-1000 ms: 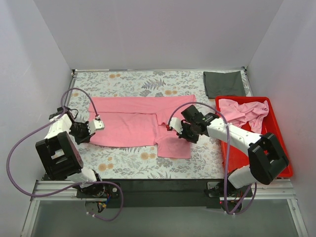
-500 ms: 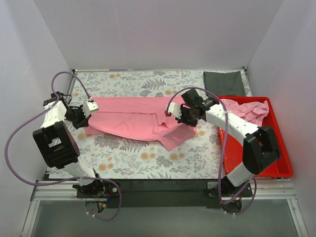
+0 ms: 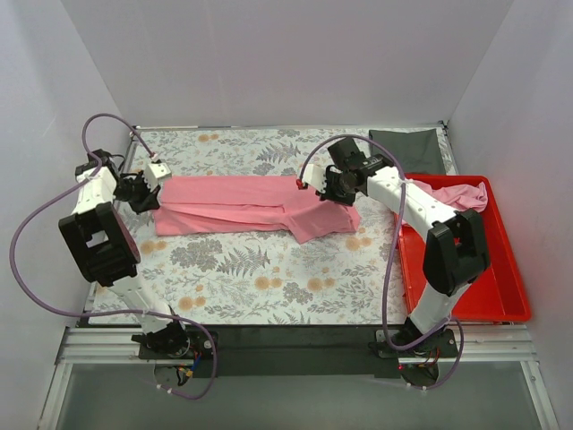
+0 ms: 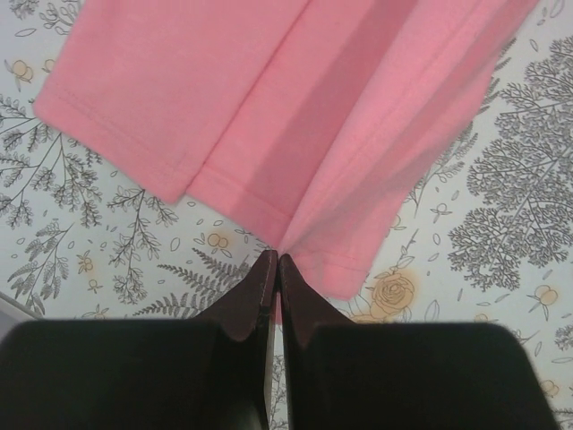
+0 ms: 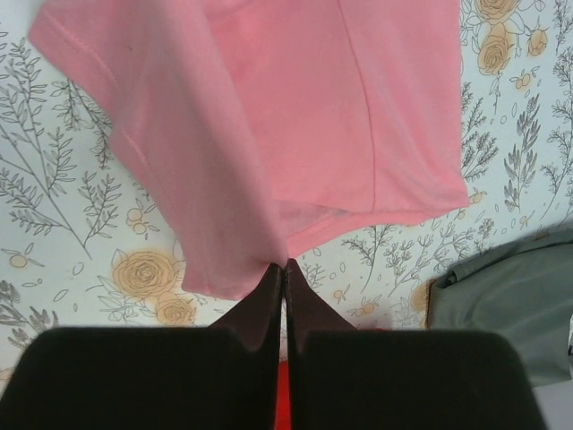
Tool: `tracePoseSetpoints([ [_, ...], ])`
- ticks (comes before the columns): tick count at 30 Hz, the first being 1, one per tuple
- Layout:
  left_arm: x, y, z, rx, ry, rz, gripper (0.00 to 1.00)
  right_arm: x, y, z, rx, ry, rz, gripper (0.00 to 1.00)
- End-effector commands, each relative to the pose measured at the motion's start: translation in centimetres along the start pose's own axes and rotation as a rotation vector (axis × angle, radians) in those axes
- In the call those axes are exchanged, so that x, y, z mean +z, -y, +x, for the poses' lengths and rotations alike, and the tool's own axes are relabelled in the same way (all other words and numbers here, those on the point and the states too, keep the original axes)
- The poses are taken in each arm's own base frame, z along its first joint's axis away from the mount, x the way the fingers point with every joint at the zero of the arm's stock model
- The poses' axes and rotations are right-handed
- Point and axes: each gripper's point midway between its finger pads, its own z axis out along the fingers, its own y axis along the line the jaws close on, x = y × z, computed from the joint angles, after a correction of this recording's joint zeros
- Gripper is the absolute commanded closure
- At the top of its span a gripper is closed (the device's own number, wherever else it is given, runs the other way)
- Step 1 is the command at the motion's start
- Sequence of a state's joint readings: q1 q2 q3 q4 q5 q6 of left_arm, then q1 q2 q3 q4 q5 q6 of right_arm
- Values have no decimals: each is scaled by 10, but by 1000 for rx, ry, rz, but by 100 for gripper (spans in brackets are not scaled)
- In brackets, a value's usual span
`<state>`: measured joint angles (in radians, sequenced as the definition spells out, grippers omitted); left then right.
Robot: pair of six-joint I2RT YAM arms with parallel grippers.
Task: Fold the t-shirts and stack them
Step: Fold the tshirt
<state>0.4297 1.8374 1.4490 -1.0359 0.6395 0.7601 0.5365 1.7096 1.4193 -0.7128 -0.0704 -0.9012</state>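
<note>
Pink t-shirt (image 3: 233, 202) on floral tablecloth (image 3: 269, 278), red bin (image 3: 503, 300), grey-green cloth (image 3: 407, 148).

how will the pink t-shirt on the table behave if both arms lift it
Probably floppy: the pink t-shirt drapes in soft folds between the left tool and right tool, both pinched shut on its edge. It looks thin and light, so it would likely sag in the middle.
</note>
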Motion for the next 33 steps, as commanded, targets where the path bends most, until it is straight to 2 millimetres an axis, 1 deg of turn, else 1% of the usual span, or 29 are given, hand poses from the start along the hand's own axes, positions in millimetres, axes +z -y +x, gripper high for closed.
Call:
tracePoseSetpoints([
  [1, 0, -18, -18, 8, 57, -39, 100, -1, 21, -6, -39, 0, 25, 99],
  [3, 5, -20, -18, 10, 57, -37, 100, 5, 29, -9, -50, -2, 26, 99],
  [4, 10, -20, -17, 9, 48, -31, 100, 12, 30, -7, -53, -12, 17, 99],
  [5, 11, -21, -16, 0, 48, -35, 100, 12, 37, -10, -53, -8, 27, 99],
  [6, 13, -24, -16, 4, 51, -46, 100, 18, 38, -9, -59, -15, 21, 99],
  [8, 15, -25, -14, 5, 46, -48, 100, 22, 47, -7, -58, -21, 27, 99],
  [9, 16, -25, -14, 5, 44, -48, 100, 21, 51, -7, -59, -19, 36, 99],
  [10, 17, -26, -12, 5, 41, -48, 100, 25, 52, -5, -65, -26, 32, 99],
  [13, 19, -28, -12, 3, 46, -50, 100, 28, 62, -7, -77, -24, 42, 99],
  [17, 19, -34, -18, 12, 55, -52, 100, 34, 68, -3, -88, -34, 40, 99],
  [21, 25, -40, -19, 19, 48, -55, 100, 43, 71, 1, -90, -47, 33, 99],
  [23, 34, -42, -17, 18, 42, -47, 100, 48, 72, 5, -89, -58, 28, 99],
  [24, 34, -42, -16, 18, 37, -48, 100, 48, 74, 4, -89, -57, 32, 99],
  [28, 46, -45, -11, 8, 23, -36, 100, 56, 77, 8, -81, -68, 24, 99],
  [33, 54, -50, -6, -3, 13, -39, 100, 67, 77, 14, -68, -82, 12, 99],
])
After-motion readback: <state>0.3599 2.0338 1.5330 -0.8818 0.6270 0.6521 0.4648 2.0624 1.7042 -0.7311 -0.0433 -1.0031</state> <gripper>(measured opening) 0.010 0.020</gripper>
